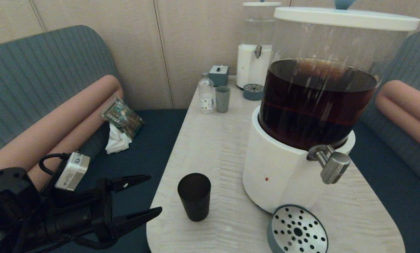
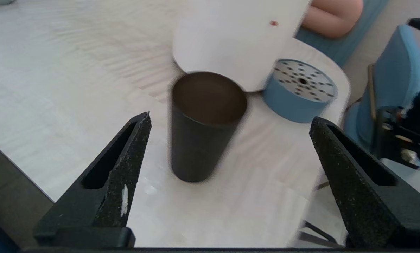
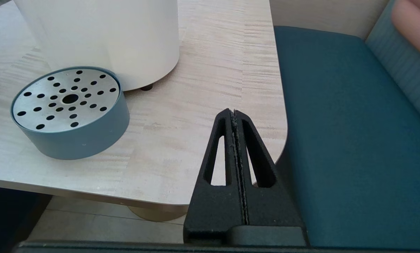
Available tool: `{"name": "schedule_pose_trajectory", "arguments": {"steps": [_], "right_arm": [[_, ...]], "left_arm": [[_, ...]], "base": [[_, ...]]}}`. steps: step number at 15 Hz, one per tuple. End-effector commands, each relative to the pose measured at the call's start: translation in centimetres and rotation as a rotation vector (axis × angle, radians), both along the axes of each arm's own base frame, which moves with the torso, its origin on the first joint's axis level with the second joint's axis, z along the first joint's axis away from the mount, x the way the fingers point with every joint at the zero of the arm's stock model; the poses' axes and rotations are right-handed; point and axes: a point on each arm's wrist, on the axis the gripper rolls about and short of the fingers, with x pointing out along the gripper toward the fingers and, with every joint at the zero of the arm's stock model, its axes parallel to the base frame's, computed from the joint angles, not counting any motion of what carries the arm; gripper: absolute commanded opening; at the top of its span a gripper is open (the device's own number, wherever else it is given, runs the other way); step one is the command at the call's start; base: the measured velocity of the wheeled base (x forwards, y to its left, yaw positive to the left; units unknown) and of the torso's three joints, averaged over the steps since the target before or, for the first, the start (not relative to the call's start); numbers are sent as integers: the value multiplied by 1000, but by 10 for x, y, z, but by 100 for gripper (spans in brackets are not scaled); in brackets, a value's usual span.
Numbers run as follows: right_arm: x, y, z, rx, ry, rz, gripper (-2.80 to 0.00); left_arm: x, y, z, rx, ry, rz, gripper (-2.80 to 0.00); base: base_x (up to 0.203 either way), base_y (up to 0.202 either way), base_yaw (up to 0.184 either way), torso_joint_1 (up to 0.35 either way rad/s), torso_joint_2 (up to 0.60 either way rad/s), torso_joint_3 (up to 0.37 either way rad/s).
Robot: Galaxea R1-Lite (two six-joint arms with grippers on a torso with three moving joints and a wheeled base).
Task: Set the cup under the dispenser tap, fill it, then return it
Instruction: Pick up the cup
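Note:
The matte black cup [image 1: 194, 196] stands upright on the pale table, left of the big white-based dispenser [image 1: 277, 168] holding dark brown liquid. Its brushed-steel tap [image 1: 331, 164] juts out at the front right, above the table, with the round perforated drip tray [image 1: 297, 230] lying a little left of it. My left gripper [image 1: 153, 195] is open at the table's left edge, short of the cup. In the left wrist view the cup [image 2: 203, 126] stands ahead of the open left gripper [image 2: 229, 121], nearer one finger, untouched. My right gripper [image 3: 234, 112] is shut and empty, low by the table's right front corner.
At the table's far end stand a grey-green tumbler [image 1: 222, 99], a small clear bottle [image 1: 206, 94], a small blue-grey box [image 1: 218, 75] and a smaller clear-liquid dispenser [image 1: 255, 52] with its own drip tray [image 1: 253, 91]. Blue benches [image 1: 139, 147] flank the table on both sides.

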Motion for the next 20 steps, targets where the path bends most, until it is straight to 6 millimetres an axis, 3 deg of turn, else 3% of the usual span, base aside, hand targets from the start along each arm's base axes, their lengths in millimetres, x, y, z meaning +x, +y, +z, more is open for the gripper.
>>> {"name": "schedule_pose_trajectory", "arguments": {"steps": [1,4,13,20], "right_arm": [[0,0,-2,-2,5,1,-280],[0,0,-3,-29,10,3,-280],[0,0,-2,-51,11,10,-280],[0,0,-3,-50,13,10,-280]], "left_arm": [[18,-2,-10,2,29,-7,0],[30,-3,-22,12,62,-14,0],[36,-6,-41,21,108,-118,0],[53,-25,-55,32,120,-175,0]], "base": [[0,0,0,0,0,0],[0,0,0,0,0,0],[0,0,0,0,0,0],[0,0,0,0,0,0]]}}
